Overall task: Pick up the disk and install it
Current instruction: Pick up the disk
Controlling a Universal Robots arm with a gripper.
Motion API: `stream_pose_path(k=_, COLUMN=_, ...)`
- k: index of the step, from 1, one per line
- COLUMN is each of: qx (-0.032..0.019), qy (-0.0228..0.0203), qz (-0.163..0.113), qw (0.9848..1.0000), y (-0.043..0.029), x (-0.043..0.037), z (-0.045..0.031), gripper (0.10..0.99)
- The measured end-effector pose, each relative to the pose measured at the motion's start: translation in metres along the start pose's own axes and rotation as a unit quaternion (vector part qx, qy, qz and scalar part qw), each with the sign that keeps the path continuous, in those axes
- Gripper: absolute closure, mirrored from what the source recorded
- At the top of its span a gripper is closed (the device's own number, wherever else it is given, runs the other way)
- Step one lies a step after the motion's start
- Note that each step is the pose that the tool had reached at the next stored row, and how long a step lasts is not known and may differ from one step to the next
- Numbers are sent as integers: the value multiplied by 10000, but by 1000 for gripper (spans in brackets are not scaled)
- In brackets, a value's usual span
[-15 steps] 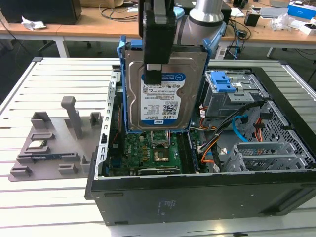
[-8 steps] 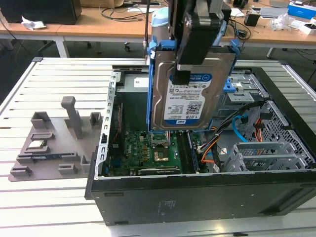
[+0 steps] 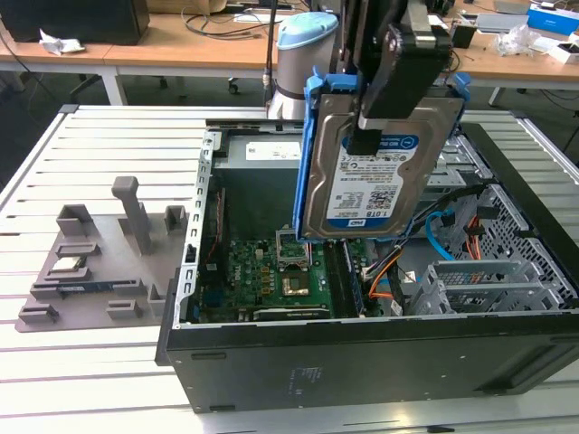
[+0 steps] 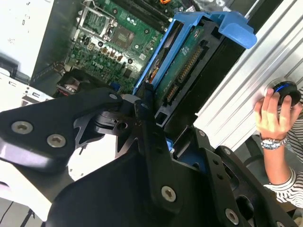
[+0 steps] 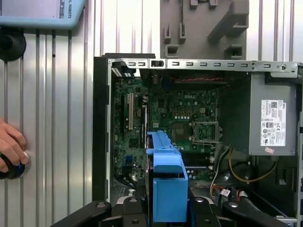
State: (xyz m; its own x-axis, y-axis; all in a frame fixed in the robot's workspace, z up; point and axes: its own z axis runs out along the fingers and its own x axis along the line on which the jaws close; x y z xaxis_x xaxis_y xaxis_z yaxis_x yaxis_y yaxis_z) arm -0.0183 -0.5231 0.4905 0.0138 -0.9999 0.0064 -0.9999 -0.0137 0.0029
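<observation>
1. A ribbed metal table point(image 3: 90, 154) carries the work; wooden desks point(image 3: 181, 41) strewn with cables line the room behind.
2. On it lies an open computer case point(image 3: 362, 362), its motherboard point(image 3: 271, 280) exposed; a grey fixture tray point(image 3: 99, 262) sits just beside it, at the exterior view's left.
3. The gripper point(image 3: 366, 136) is clamped on the disk point(image 3: 380, 181), holding it upright in the air above the motherboard, near the drive cage point(image 3: 479, 280).
4. Orange cables point(image 3: 384, 271) lie below the disk.
5. 1 hand point(image 5: 10, 147) of a person rests on a black button point(image 5: 14, 171) on the table.

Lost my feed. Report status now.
Gripper shut on the disk. Disk on edge above the open case, not seated. Loose cables beneath; person's hand on the table.
</observation>
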Motion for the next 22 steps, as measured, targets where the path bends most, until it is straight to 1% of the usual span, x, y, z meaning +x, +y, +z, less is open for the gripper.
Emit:
stream_pose_path(k=2, qx=0, qy=0, qz=1, qw=10000, y=-91, x=1, z=0, gripper=722)
stream_pose_path(k=7, qx=0, qy=0, qz=1, qw=10000, y=-247, x=3, z=-1, gripper=722)
stream_pose_path(k=8, qx=0, qy=0, qz=0, qw=10000, y=-298, x=4, z=0, gripper=722)
stream_pose_path(k=10, qx=0, qy=0, qz=1, qw=10000, y=-371, x=5, z=-1, gripper=722)
stream_pose_path(k=12, qx=0, qy=0, qz=0, qw=10000, y=-490, x=7, z=-1, gripper=722)
stream_pose_path(k=14, qx=0, qy=0, qz=0, qw=10000, y=-633, x=9, z=-2, gripper=722)
stream_pose_path(k=15, qx=0, qy=0, qz=0, qw=10000, y=-692, x=10, z=-2, gripper=722)
stream_pose_path(k=17, qx=0, qy=0, qz=0, qw=10000, y=-760, x=11, z=-2, gripper=722)
stream_pose_path(k=18, qx=0, qy=0, qz=0, qw=10000, y=-825, x=11, z=-2, gripper=722)
stream_pose_path(k=20, qx=0, qy=-1, qz=1, qw=10000, y=-885, x=12, z=-2, gripper=722)
stream_pose_path(k=21, qx=-1, qy=0, qz=0, qw=10000, y=-937, x=13, z=-2, gripper=722)
stream_pose_path(k=22, qx=-1, qy=0, qz=1, qw=10000, y=-1003, x=14, z=-2, gripper=722)
